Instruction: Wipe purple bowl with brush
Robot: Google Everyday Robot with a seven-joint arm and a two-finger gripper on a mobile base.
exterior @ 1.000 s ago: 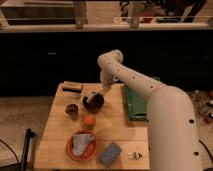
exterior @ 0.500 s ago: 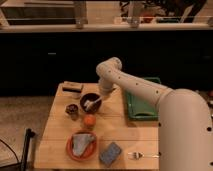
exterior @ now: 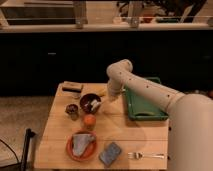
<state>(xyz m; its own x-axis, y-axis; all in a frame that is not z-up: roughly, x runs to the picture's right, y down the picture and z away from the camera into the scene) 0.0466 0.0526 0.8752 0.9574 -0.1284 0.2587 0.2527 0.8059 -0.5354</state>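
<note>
The purple bowl sits on the wooden table, left of centre. The pale brush lies with its whitish head inside the bowl's right side. My gripper is at the bowl's right rim, at the end of the white arm that reaches in from the right, right by the brush's handle end.
A small dark cup and an orange ball stand near the bowl. An orange plate holds a grey cloth. A blue-grey sponge, a fork, a brown block and a green tray are also on the table.
The arm has swung and the gripper shifted slightly at the bowl's right side; the brush head has moved within the bowl. The camera view has not shifted.
</note>
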